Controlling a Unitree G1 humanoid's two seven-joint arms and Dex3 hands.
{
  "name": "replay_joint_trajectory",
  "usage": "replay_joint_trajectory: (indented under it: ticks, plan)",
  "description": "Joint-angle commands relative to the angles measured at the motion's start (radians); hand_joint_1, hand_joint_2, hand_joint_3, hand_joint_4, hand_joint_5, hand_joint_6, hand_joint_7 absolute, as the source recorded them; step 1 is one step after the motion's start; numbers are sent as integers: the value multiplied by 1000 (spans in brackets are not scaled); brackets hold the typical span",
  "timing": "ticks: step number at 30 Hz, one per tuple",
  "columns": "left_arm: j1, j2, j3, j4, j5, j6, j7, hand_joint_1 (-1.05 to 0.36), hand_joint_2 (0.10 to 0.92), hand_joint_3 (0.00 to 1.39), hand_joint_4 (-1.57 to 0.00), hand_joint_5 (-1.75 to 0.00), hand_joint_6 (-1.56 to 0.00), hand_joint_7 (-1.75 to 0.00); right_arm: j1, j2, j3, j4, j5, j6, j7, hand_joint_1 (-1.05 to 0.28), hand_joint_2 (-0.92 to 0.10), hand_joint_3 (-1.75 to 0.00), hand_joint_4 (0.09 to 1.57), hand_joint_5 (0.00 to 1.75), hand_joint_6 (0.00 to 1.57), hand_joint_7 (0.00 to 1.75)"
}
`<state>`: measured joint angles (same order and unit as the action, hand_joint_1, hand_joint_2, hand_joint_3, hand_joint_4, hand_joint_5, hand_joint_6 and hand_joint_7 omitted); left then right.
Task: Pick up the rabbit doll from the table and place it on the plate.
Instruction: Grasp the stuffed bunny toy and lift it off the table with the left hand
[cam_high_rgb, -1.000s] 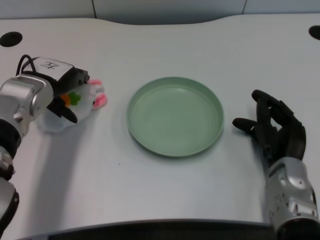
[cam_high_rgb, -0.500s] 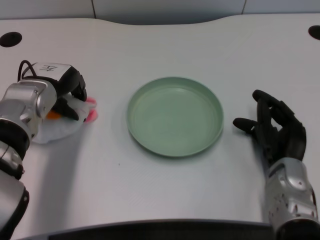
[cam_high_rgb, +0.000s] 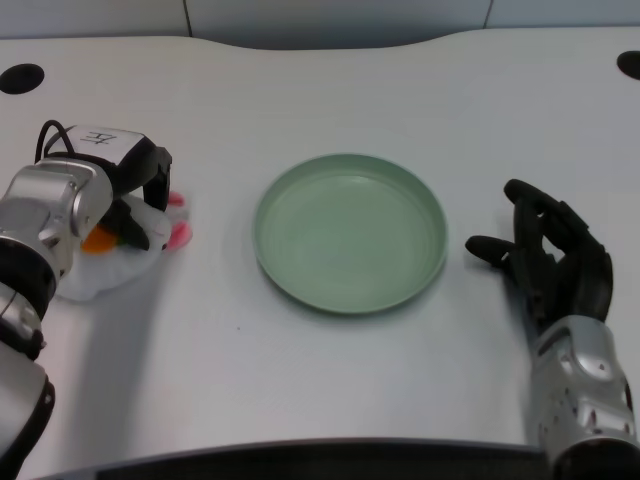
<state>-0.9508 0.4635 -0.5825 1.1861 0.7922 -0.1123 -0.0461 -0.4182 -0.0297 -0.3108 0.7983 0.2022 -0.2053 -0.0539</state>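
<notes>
Okay, quick look at this one. Left robot hand down at the left edge of the desk, sitting right on top of the rabbit doll. Fingers curled over the toy, dark fingertips pressing into the white fabric, so reads as gripping the doll, though can't tell how firm the hold is from this angle. Doll looks to be resting on the desk, not lifted yet. Mostly hidden under the hand and forearm: white plush body poking out low and left, pink bits at the right side near the fingers, a dab of orange and green in the middle.

Green plate near the middle of the desk, well apart from the doll, off to its right. Nothing on it. Right robot hand parked by the right edge of the desk, just beyond the plate's rim, fingers apart, holding nothing.

On handling: looks like a soft, light stuffed toy, so squashy and forgiving, not fragile at all. Probably won't slip much since fabric grips well, but floppy parts like the pink ends could dangle or fold if pinched alone. Best bet is grabbing round the thick white body rather than an ear or limb. Wouldn't need much squeeze. Main risk is a loose hold on just a fold of fabric, then dropping it short of the plate. Still early in the task: grab, lift, carry right, set down.
</notes>
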Motion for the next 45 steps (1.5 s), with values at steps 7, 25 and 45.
replay_joint_trajectory:
  ticks: [7, 25, 45]
  plan:
    - [0, 11, -1, -8, -5, 0, -22, -393, 790, 1, -642, -949, -678, -780, 9, -1, 1, -1, 5, 3, -2, -292, -921, -301, 738, 1011, 722, 456]
    - [10, 10, 11, -29, -28, 57, -100, -535, 784, 0, -450, -244, -583, -1, 9, -4, -1, -3, 11, -1, 17, -300, -921, -290, 728, 1013, 702, 454]
    - [79, 28, 34, -69, -59, 98, -112, -565, 789, 4, -367, -151, -479, -5, 4, -12, -4, 12, 10, -4, 15, -304, -921, -271, 718, 995, 712, 473]
